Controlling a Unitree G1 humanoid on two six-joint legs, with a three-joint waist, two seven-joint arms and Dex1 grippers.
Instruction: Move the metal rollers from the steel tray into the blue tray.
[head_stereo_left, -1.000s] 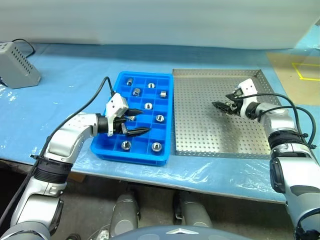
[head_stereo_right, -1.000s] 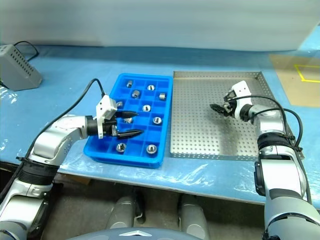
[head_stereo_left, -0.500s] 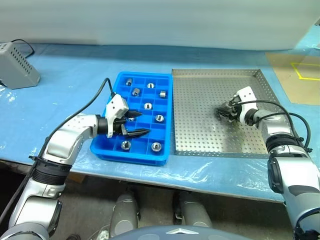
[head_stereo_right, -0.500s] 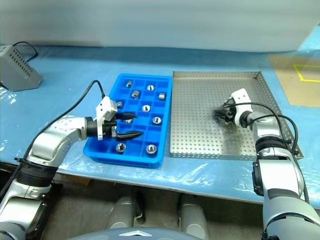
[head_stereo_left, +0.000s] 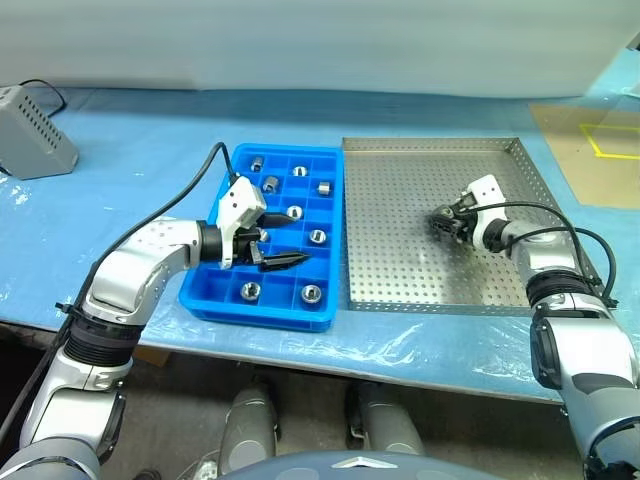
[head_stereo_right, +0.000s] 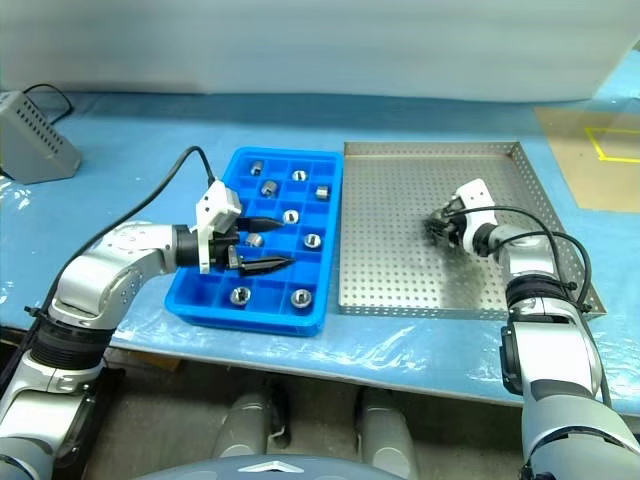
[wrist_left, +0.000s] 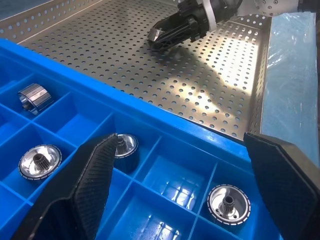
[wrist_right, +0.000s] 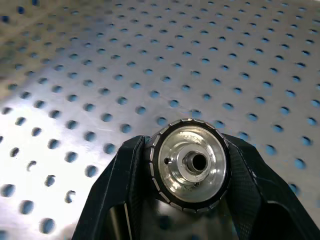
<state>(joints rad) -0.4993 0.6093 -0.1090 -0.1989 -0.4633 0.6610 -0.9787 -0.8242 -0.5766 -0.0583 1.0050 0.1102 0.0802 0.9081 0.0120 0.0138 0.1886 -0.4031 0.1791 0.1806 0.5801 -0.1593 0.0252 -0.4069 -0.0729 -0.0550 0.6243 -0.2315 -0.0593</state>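
The steel tray (head_stereo_left: 400, 270) lies on the right of the table and the blue tray (head_stereo_left: 205, 298) on the left. My right gripper (head_stereo_left: 441, 221) is low over the steel tray's perforated floor, shut on one metal roller (wrist_right: 192, 162); its black fingers (wrist_right: 125, 180) press the roller's ribbed sides. Several metal rollers (head_stereo_left: 296, 212) sit one to a compartment in the blue tray. My left gripper (head_stereo_left: 285, 241) hovers over the blue tray's middle, open and holding nothing. In the left wrist view, rollers (wrist_left: 229, 202) lie below its spread fingers (wrist_left: 95, 172).
A grey box (head_stereo_left: 35, 130) with a cable stands at the table's far left. The table is covered in blue plastic sheeting (head_stereo_left: 150, 150). Yellow tape (head_stereo_left: 610, 140) marks the far right. The steel tray's raised rim (head_stereo_left: 535, 180) runs just behind my right wrist.
My right gripper moved a little left over the steel tray and shut on the roller. My left gripper, still open, edged slightly up and right over the blue tray.
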